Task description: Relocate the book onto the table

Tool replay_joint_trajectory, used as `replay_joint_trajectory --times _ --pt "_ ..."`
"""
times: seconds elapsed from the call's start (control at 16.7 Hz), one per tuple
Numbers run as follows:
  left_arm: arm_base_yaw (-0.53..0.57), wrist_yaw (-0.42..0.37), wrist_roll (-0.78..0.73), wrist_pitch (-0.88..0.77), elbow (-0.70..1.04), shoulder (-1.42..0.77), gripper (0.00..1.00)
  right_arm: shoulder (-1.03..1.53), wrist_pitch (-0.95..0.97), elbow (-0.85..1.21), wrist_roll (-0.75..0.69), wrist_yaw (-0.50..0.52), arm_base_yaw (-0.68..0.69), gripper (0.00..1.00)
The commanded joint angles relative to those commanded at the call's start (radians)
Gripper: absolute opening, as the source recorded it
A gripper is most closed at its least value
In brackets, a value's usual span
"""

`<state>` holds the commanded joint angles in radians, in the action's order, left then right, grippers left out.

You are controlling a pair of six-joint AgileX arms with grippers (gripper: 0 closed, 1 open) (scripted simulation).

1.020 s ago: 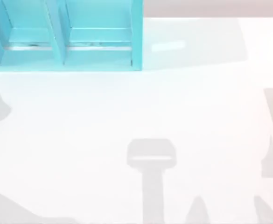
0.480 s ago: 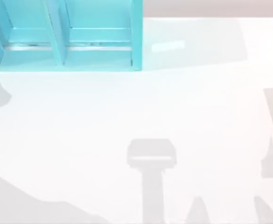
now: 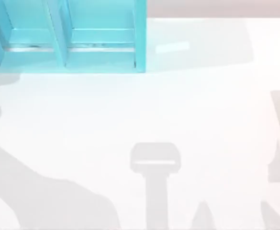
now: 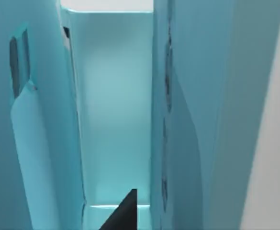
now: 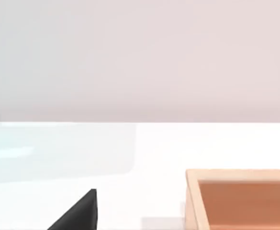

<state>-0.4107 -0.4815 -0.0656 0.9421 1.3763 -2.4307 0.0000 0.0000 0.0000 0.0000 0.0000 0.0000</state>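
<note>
Jaws' spread I cannot tell; left arm's shadow has grown along the glossy white worktop point(image 3: 187, 105), nearing the turquoise compartmented shelf unit point(image 3: 140, 38).

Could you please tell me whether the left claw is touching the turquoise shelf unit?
Cannot tell. The left wrist view shows the left claw against a compartment of the shelf unit, with neither contact nor gap plain.

Turquoise shelf unit point(image 3: 68, 36), pale wall point(image 5: 140, 57)
</note>
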Motion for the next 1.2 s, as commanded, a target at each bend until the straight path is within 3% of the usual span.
replay_joint_trajectory --times 0.24,1.02,1.2 --pt "0.000 0.000 0.000 -0.001 0.001 -0.001 1.00 0.000 0.000 0.000 0.000 0.000 0.000 1.00" --pt "0.000 0.000 0.000 -0.001 0.001 -0.001 0.02 0.000 0.000 0.000 0.000 0.000 0.000 1.00" --pt "0.000 0.000 0.000 -0.001 0.001 -0.001 0.00 0.000 0.000 0.000 0.000 0.000 0.000 1.00"
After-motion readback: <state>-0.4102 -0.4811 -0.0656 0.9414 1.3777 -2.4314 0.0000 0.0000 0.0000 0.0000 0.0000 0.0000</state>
